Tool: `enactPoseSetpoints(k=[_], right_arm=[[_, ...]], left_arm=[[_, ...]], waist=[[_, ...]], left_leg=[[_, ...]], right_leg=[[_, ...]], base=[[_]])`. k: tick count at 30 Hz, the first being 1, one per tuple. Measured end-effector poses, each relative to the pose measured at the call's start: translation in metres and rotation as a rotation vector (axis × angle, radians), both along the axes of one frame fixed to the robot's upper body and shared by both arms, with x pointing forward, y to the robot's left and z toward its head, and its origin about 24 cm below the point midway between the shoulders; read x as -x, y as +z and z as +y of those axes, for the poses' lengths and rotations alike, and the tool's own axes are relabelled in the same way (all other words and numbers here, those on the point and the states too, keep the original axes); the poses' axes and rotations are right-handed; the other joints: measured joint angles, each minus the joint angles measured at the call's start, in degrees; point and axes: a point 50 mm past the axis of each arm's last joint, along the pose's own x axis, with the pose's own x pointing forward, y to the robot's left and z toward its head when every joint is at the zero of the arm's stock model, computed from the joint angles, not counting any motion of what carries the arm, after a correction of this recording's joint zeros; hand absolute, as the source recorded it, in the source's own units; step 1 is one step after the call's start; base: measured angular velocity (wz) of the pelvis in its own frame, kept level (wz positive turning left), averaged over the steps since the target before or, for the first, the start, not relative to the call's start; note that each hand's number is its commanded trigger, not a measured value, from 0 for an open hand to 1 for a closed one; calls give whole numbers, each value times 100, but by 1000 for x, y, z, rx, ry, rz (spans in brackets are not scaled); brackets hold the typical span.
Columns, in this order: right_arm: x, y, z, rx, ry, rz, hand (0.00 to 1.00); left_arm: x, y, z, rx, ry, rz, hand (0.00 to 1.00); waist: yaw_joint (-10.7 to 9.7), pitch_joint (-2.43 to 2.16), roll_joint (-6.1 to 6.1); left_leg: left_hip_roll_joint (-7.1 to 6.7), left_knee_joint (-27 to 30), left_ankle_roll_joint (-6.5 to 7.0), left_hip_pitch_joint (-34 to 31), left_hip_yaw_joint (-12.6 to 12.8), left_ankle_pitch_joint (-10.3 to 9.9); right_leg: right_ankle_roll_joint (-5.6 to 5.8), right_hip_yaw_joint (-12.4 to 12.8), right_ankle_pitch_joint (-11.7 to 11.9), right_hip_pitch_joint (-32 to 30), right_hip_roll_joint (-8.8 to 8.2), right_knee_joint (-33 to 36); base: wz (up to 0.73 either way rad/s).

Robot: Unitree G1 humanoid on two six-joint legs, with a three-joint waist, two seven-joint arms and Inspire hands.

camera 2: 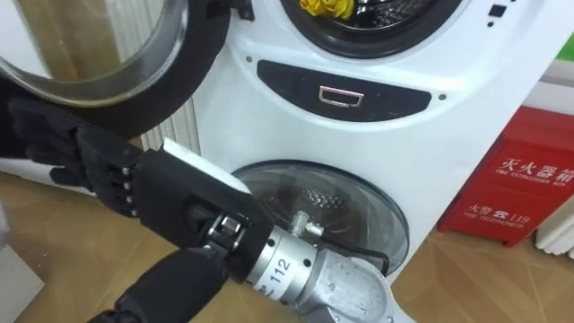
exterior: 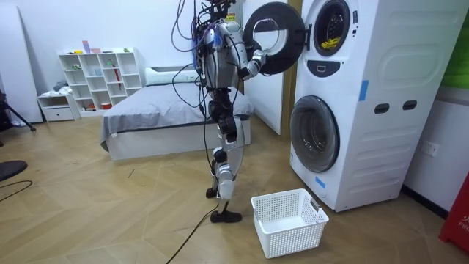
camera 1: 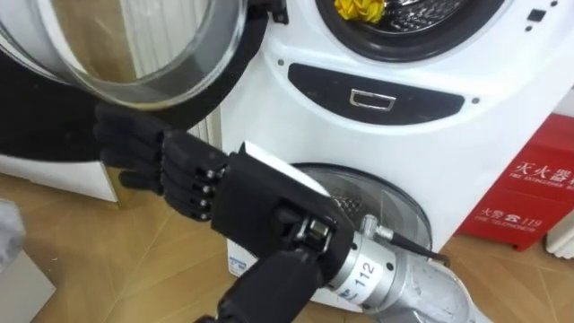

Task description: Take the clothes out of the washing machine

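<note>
A yellow cloth (camera 1: 359, 9) lies in the drum of the upper washing machine (exterior: 344, 44), whose round door (camera 1: 134, 54) stands swung open to the left. My right hand (camera 1: 206, 184) reaches in from the lower right. Its straight fingers (camera 1: 126, 148) lie against the dark lower rim of that door, and it holds nothing. In the room view I stand upright before the stacked machines, with that arm raised to the door (exterior: 275, 37).
Below is the lower machine's shut round door (camera 1: 377, 211). A red box (camera 1: 538, 193) stands on the floor at the right. A white basket (exterior: 287, 220) sits on the wooden floor by my feet. A bed (exterior: 168, 117) and a shelf (exterior: 99, 77) are behind me.
</note>
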Motion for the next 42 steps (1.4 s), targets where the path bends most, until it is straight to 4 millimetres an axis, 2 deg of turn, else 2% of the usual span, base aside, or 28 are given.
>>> enactPoseSetpoints(k=[2, 5, 8, 10, 11, 13, 15, 19, 25, 37, 42], right_arm=[[-1, 3, -3, -9, -19, -11, 0], [-6, 9, -13, -10, -84, -35, 0], [-12, 19, -30, -20, -198, -67, 0], [-15, 26, -42, -38, -267, -90, 0], [-17, 27, -45, -42, -287, -92, 0], [-20, 30, -59, -45, -366, -102, 0], [-23, 34, -67, -52, -413, -112, 0], [-28, 39, -84, -83, -522, -123, 0], [-35, 40, -101, -102, -633, -112, 0], [-41, 34, -104, -89, -689, -76, 0], [-45, 27, -107, -36, -740, -82, 0]], left_arm=[[3, -1, 0, -1, 3, 7, 0], [11, -2, 1, 0, 14, 18, 0], [15, -2, 2, 0, 34, 22, 0], [19, -3, 3, 2, 51, 28, 0], [20, -3, 3, 3, 59, 29, 0], [24, -3, 3, 8, 83, 30, 0], [27, -4, 3, 12, 99, 32, 0], [28, -4, 1, 12, 102, 30, 0], [27, -5, -2, 13, 103, 15, 0], [33, -6, -2, 2, 132, 22, 0], [32, -5, 0, 0, 153, 19, 0]], waist=[[-22, -2, -1], [-166, -12, 0], [-274, -14, 11], [-443, -5, 66], [-476, -10, 81], [-581, -60, 151], [-621, -80, 180], [-775, -77, 200], [-801, -78, 141], [-752, -65, 115], [-600, -56, 75]], left_leg=[[-1, 4, 0, 7, 2, 0], [-6, 33, 1, 12, -6, 0], [-3, 35, 1, 50, 25, 1], [-3, 32, 2, 85, 42, 1], [-3, 32, 2, 99, 41, 1], [0, 6, 2, 180, 92, 1], [5, -37, 2, 246, 170, 1], [8, -74, 3, 288, 221, 5], [8, -54, 5, 318, 252, 3], [8, -89, 5, 325, 250, 3], [9, -129, 5, 334, 332, 4]], right_leg=[[0, 16, 0, 0, 0, 2], [0, 10, 1, 20, -2, 1], [0, 21, 1, 24, -4, 1], [0, 41, 1, 67, -5, -1], [0, 45, 1, 86, -5, -1], [0, 106, 1, 120, -3, 0], [1, 163, 1, 136, 2, 0], [1, 205, 1, 142, 5, 0], [1, 225, 1, 167, 4, 1], [1, 215, 1, 146, 4, 1], [1, 298, 1, 98, 8, 1]], base=[[0], [2], [-6], [-3], [0], [-11], [-19], [-9], [-3], [0], [-9]])
